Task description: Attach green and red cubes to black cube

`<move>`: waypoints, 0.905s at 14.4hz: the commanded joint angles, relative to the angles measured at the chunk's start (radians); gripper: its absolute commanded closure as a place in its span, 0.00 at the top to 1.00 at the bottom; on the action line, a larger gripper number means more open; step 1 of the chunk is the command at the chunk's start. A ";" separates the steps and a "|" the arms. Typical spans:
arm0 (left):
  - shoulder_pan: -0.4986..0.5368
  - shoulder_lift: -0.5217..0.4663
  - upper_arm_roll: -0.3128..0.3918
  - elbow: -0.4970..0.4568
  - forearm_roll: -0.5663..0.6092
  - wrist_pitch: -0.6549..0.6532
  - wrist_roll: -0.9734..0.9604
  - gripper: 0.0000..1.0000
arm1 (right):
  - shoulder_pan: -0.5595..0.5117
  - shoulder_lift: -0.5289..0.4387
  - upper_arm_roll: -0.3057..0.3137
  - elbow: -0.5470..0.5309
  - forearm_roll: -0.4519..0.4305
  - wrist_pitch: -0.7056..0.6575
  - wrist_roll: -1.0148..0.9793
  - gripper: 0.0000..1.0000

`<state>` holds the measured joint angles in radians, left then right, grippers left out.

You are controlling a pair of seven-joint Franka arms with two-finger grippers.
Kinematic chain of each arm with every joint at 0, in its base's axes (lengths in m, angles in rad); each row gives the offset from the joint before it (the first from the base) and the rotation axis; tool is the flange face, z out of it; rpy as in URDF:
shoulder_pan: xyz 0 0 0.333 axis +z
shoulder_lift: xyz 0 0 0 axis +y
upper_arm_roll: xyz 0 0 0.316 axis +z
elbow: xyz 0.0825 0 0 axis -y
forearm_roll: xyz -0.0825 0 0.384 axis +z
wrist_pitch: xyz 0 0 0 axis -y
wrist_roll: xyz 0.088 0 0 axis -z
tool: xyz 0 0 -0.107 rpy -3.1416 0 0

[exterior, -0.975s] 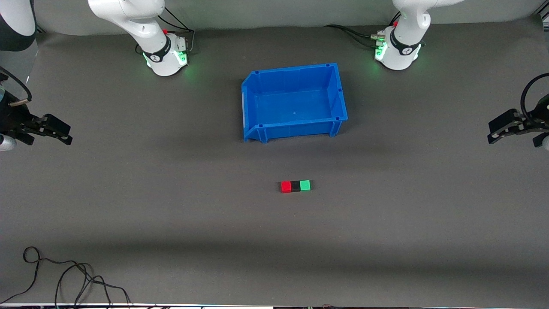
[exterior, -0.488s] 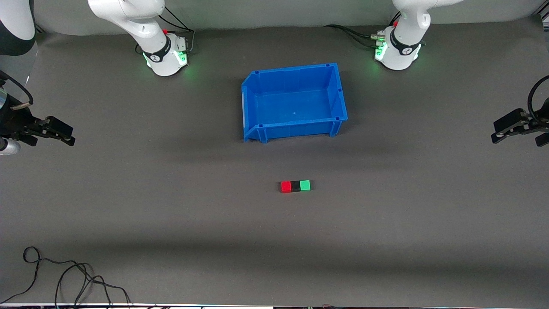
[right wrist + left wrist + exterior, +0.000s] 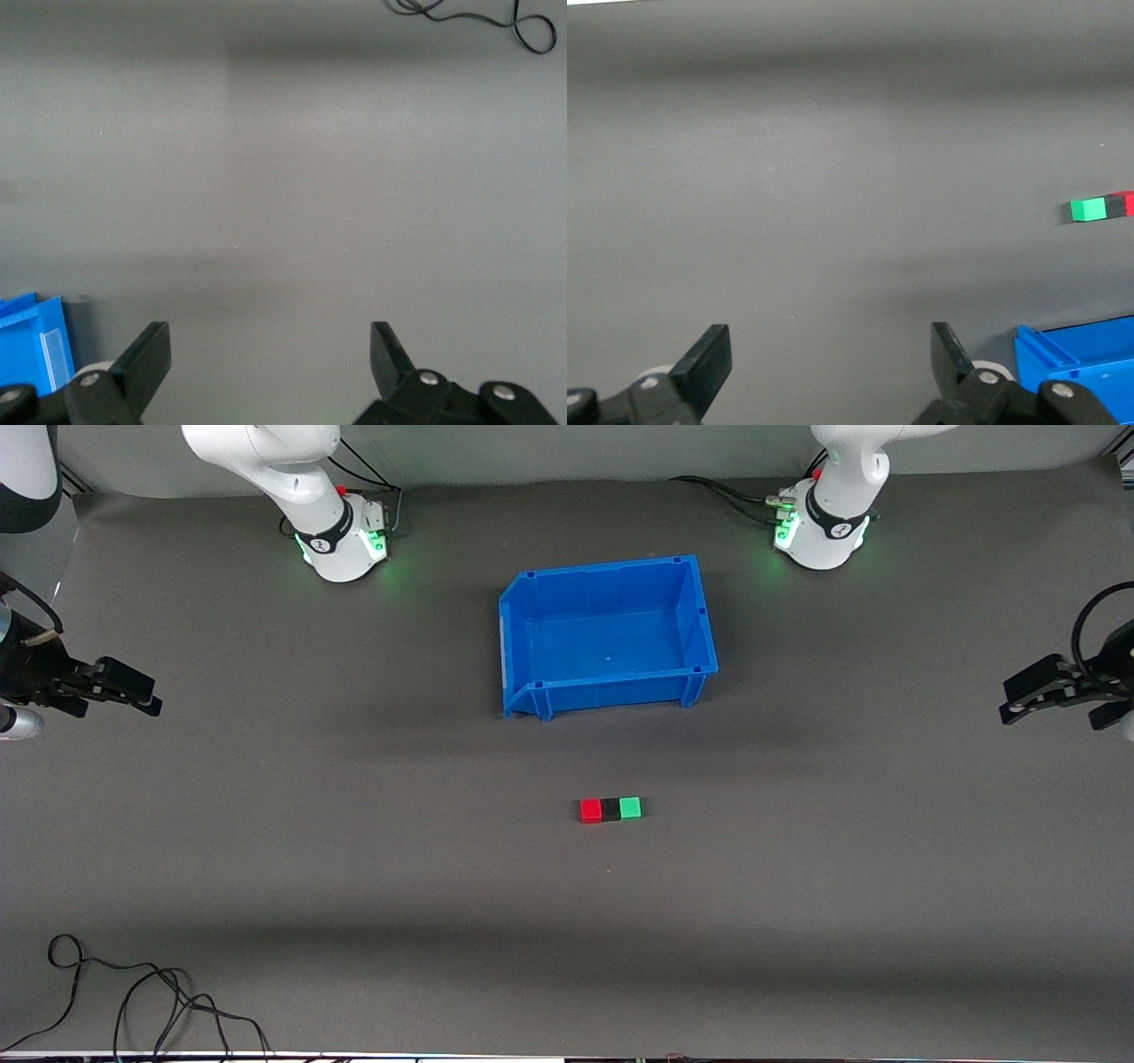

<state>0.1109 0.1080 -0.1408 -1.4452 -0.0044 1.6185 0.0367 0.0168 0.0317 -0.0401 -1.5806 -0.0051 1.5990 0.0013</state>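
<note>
Both grippers have shifted a little since half a second ago: on my front view the right gripper (image 3: pixel 142 694) has edged slightly inward over its end of the table, and the left gripper (image 3: pixel 1023 700) has likewise moved a touch inward over its own end. Nothing else has changed place.

Going down by size, I see the table (image 3: pixel 354 868), covered in dark grey, spread under everything. On it sits the blue bin (image 3: pixel 607 636), roughly midway between the two arm bases, with nothing visible inside it. A loose black cable (image 3: pixel 133 1001) lies coiled at the table's near edge, toward the right arm's end.

My left gripper hangs above bare table at the left arm's end, well apart from the bin; in its wrist view the fingers (image 3: pixel 709 359) are spread wide with nothing between them. My right gripper hangs above bare table at the right arm's end, and its wrist view shows the fingers (image 3: pixel 151 354) equally spread and empty.

Smallest are the three cubes, in one straight row nearer to the front camera than the bin. I read the black cube (image 3: pixel 610 810) in the middle, the red cube (image 3: pixel 590 810) touching it on the side toward the right arm's end, and the green cube (image 3: pixel 630 807) touching it on the side toward the left arm's end.
</note>
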 commanded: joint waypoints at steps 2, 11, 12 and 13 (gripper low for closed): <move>-0.031 -0.005 0.004 -0.007 0.006 0.004 -0.057 1.00 | -0.002 0.002 0.006 0.024 0.027 -0.050 0.000 1.00; -0.027 0.004 0.006 -0.004 0.006 -0.008 -0.041 1.00 | -0.003 0.002 0.002 0.034 0.048 -0.050 0.002 1.00; -0.028 -0.002 0.006 -0.004 0.007 -0.014 -0.044 1.00 | -0.003 0.004 0.002 0.036 0.048 -0.050 0.002 1.00; -0.033 -0.002 0.006 -0.004 0.007 -0.015 -0.060 1.00 | -0.003 0.004 0.002 0.036 0.048 -0.050 0.002 1.00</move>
